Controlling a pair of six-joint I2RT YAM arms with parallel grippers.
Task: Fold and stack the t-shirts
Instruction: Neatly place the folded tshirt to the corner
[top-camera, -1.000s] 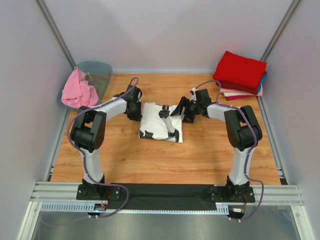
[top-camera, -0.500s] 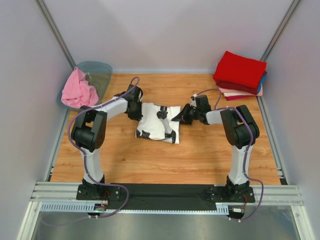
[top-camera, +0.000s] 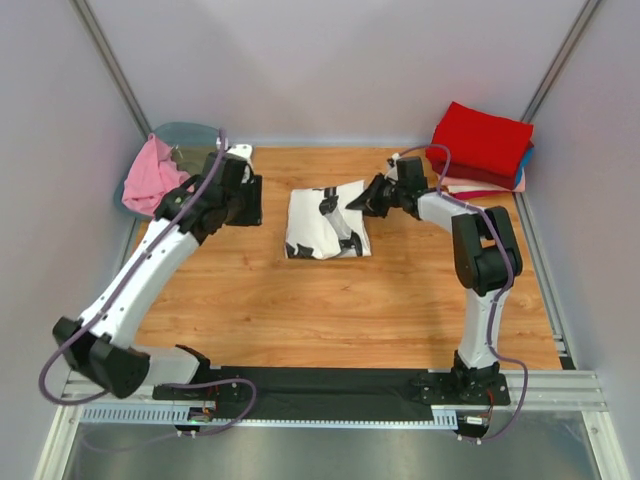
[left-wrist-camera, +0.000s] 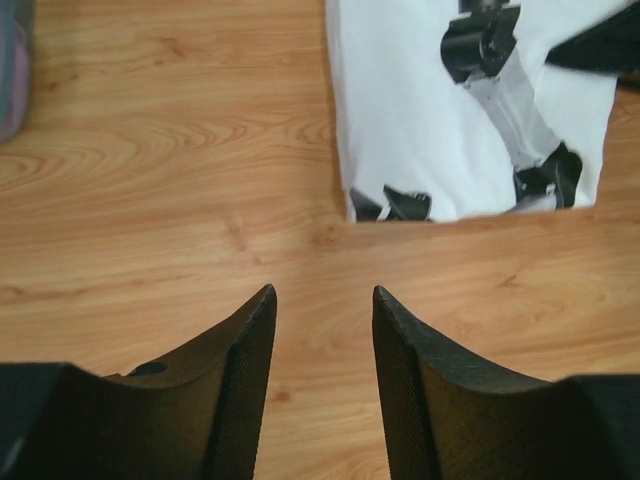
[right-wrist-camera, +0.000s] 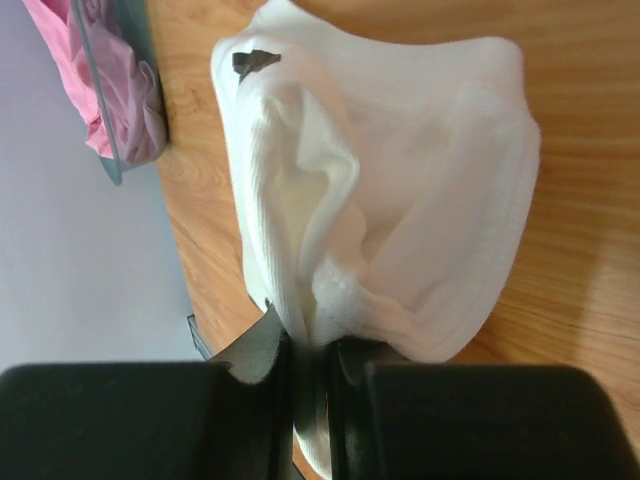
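A folded white t-shirt (top-camera: 322, 225) with black marks lies on the wooden table (top-camera: 300, 310), mid-back. My right gripper (top-camera: 363, 200) is shut on its far right corner; the right wrist view shows a bunched fold of white t-shirt (right-wrist-camera: 400, 200) pinched between the jaws of the right gripper (right-wrist-camera: 310, 345). My left gripper (top-camera: 252, 200) hovers left of the shirt, open and holding nothing. In the left wrist view the left gripper (left-wrist-camera: 320, 295) sits over bare wood, with the white t-shirt (left-wrist-camera: 440, 130) ahead to the right. Folded red, blue and peach t-shirts (top-camera: 482, 145) are stacked at the back right.
A translucent grey-green tub (top-camera: 195, 150) at the back left holds a crumpled pink t-shirt (top-camera: 150, 178); in the right wrist view the pink t-shirt (right-wrist-camera: 95, 80) shows beyond the white one. Grey walls close in the table on three sides.
My left gripper let go of the white t-shirt, opened and drew back to the left and up. My right gripper shut on the shirt's right edge and pulled it toward the back.
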